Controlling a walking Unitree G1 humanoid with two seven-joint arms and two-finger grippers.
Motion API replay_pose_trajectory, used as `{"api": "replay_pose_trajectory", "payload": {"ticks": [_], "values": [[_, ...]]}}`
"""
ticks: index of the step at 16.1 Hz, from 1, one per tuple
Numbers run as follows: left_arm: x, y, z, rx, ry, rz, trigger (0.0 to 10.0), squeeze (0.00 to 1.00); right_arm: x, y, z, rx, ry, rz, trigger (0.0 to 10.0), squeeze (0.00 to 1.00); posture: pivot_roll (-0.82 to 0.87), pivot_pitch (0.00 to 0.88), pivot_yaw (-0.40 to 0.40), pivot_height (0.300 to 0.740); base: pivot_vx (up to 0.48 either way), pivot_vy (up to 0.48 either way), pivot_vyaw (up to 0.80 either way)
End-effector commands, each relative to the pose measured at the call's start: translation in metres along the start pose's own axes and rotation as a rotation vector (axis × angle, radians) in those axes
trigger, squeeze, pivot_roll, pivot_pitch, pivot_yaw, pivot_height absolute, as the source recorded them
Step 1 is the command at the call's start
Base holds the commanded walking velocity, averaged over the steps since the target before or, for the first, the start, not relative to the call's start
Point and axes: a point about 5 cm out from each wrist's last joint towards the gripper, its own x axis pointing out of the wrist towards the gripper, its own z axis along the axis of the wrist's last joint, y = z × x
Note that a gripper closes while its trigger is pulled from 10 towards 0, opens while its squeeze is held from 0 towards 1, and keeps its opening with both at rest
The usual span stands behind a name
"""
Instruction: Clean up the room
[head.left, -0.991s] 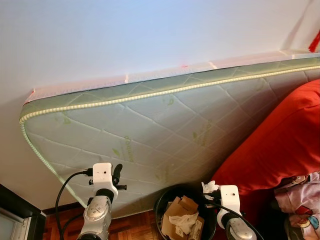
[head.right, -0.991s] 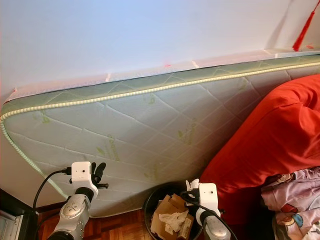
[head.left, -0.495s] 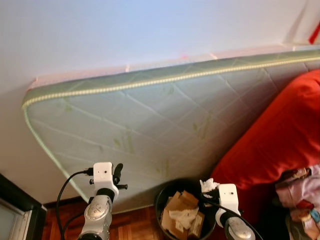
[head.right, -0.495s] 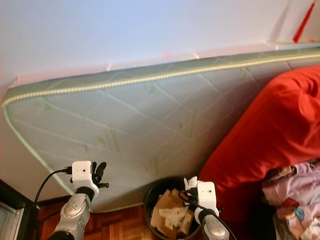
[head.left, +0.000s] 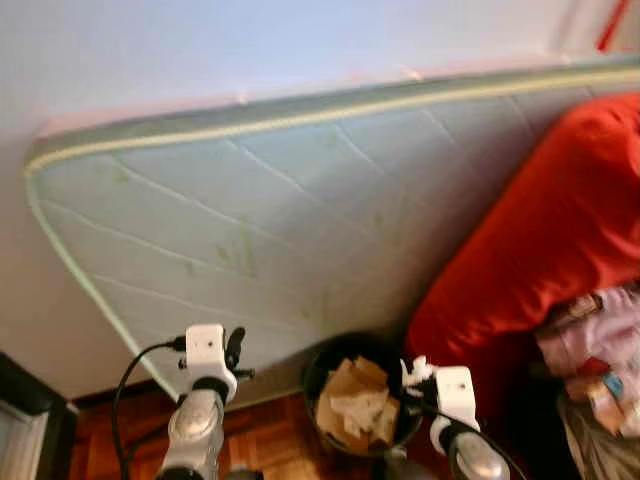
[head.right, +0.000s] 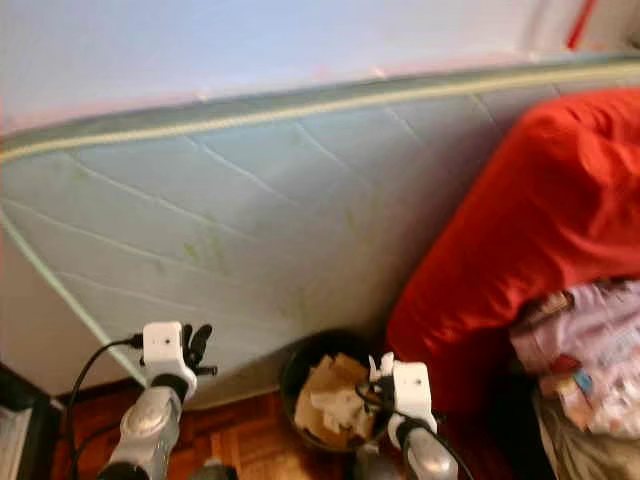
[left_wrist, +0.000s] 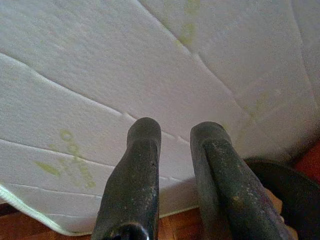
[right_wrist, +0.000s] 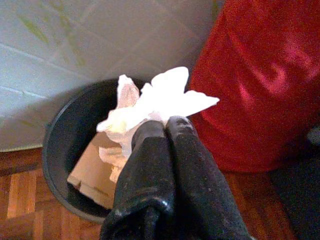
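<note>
Just ahead of the right hand (right_wrist: 165, 131) the black bin (right_wrist: 62, 155) stands open-topped, partly filled with cardboard (head.left: 358, 402). The mattress (head.left: 260, 230) walls off everything beyond both hands. The red cushion (head.left: 540, 250) crowds the right hand's outer side.

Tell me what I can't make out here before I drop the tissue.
- Bin bottom: covered by cardboard and paper, both eye views blurred.
- Tissue lower part: hidden between the right gripper fingers.
- Clothes pile: cut off by the eye views' right edge, blurred.
</note>
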Motion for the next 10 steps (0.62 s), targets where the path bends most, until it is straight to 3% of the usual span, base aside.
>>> {"api": "replay_pose_trajectory", "payload": {"ticks": [1,10], "values": [[0.0003,0.0009,0.0011,-0.018,-0.008,0.016,10.0,0.00,-0.0004,0.0002,-0.0012,0.000,0.006,0.002,10.0,0.00,-0.03,0.051,-0.009,0.635,0.000,0.000,0.00],[0.0008,-0.0018,-0.0005,-0.046,0.009,-0.004,10.0,0.00,0.0007,0.0083,-0.0018,0.005,0.018,0.049,10.0,0.00,-0.03,0.053,-0.008,0.635,0.000,0.000,0.00]]}}
